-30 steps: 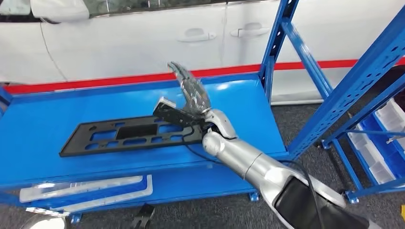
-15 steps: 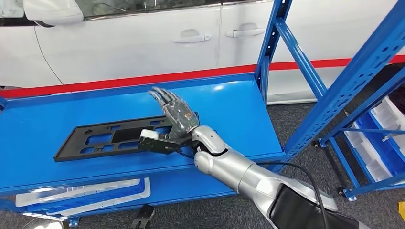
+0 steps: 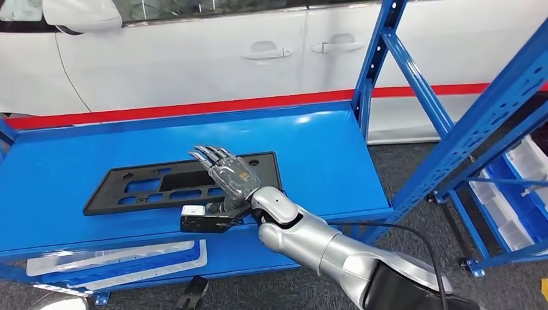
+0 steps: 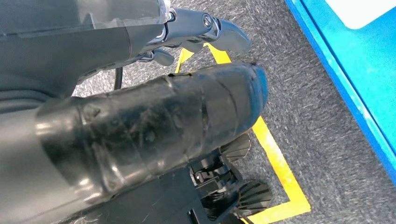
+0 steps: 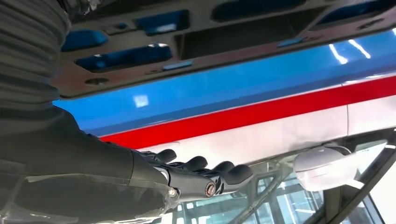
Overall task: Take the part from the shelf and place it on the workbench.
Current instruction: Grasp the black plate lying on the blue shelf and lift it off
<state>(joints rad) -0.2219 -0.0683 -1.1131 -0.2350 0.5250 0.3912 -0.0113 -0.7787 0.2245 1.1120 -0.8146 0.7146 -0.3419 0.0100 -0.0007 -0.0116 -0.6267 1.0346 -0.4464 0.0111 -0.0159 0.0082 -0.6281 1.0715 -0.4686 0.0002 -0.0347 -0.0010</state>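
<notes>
The part [image 3: 145, 186] is a long flat black plastic panel with several cut-outs, lying on the blue shelf [image 3: 316, 148]. My right hand [image 3: 226, 175] is stretched flat over the panel's right half, fingers straight and pointing away from me, holding nothing. Seen from the right wrist, the panel [image 5: 261, 32] is close and the fingers [image 5: 201, 179] are straight with a gap between them and it. My left hand [image 4: 201, 28] hangs beside me over the floor with nothing in it.
A white car stands [image 3: 194, 58] right behind the shelf. Blue rack uprights [image 3: 378, 61] rise at the shelf's right end, with white bins [image 3: 523, 194] on a rack further right. White trays [image 3: 110, 258] lie on the lower level. Yellow tape [image 4: 280, 168] marks the grey floor.
My right hand has swung down and to the left, from raised over the panel's right end to flat and low over it. The view has shifted a little.
</notes>
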